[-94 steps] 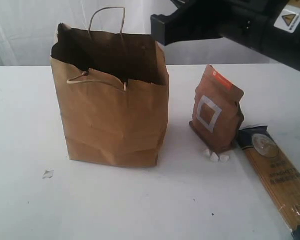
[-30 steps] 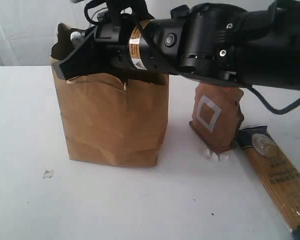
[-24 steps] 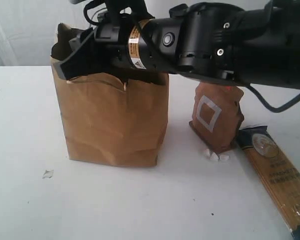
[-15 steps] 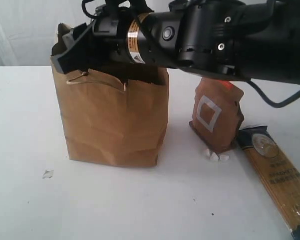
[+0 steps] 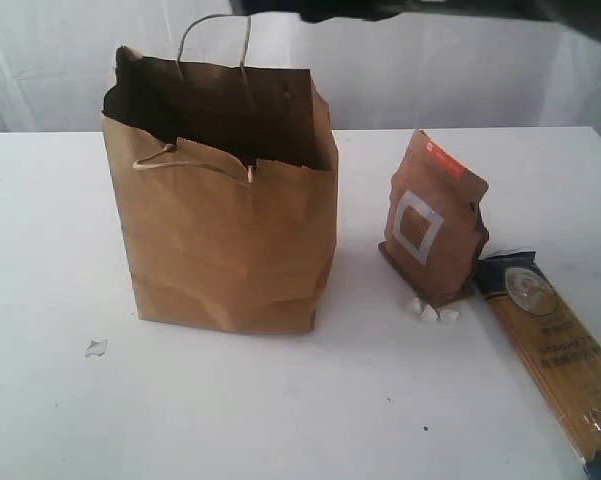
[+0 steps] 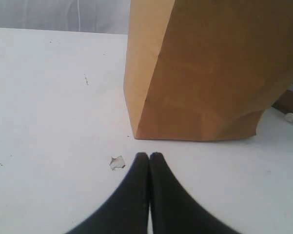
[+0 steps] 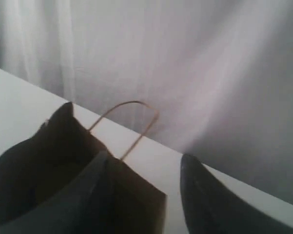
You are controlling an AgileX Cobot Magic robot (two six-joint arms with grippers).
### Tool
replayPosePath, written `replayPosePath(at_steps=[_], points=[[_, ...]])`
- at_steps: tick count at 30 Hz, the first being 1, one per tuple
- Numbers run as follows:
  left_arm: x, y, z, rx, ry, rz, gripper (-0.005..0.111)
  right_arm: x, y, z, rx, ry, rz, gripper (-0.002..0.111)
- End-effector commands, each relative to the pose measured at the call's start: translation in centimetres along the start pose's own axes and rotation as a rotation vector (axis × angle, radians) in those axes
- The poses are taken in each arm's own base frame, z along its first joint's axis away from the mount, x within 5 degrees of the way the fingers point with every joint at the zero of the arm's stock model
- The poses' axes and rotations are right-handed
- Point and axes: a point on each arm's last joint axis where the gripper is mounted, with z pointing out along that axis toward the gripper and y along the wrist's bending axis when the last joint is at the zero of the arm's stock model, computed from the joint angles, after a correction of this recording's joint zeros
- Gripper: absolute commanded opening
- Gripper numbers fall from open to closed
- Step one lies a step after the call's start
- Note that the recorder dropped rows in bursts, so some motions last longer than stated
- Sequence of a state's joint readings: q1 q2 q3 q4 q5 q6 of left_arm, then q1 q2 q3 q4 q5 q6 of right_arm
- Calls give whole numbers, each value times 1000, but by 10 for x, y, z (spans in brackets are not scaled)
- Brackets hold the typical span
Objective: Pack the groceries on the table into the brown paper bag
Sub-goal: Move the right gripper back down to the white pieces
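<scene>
In the exterior view, you are looking at the paper bag (image 5: 225,240) standing upright on the left half of the table (image 5: 280,430). Its torn mouth is opening straight up, which is leaving it ready for things dropped from above. To its right and well apart, the brown pouch (image 5: 430,230) is standing on its base and leaning a little, with its white square facing the near side. Small white crumbs (image 5: 435,312) are lying at its foot. The spaghetti pack (image 5: 555,350) is lying flat just beside the pouch. Its long axis is running from the far left to the near right, and its near end is passing out of view. Only a dark strip of arm (image 5: 410,8) is showing along the top edge, so you cannot read any pincer here.

In the left wrist view, the left gripper (image 6: 149,157) is held well above the table with its fingers pressed together and holding nothing. It is staying in front of the bag, well short of it and the small paper scrap (image 6: 117,162); it seems to be parked clear of the work.

In the right wrist view, the right gripper (image 7: 145,165) is hovering above the bag's mouth and its cord handle (image 7: 129,122). Its fingers are standing apart with nothing between them. I judge it is free to go for the pouch or the spaghetti next.
</scene>
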State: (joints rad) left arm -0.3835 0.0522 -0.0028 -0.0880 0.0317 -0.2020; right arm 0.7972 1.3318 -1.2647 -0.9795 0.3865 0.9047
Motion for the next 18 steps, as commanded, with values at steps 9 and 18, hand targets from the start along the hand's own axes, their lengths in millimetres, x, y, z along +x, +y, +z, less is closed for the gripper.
replayPosePath(at_steps=[9,18], points=[[0,0,0,2,-6,-7,0,9,-48,-86,228,64,23,42],[0,0,0,2,-6,-7,0,67,-48,-89,261,284,71,42]])
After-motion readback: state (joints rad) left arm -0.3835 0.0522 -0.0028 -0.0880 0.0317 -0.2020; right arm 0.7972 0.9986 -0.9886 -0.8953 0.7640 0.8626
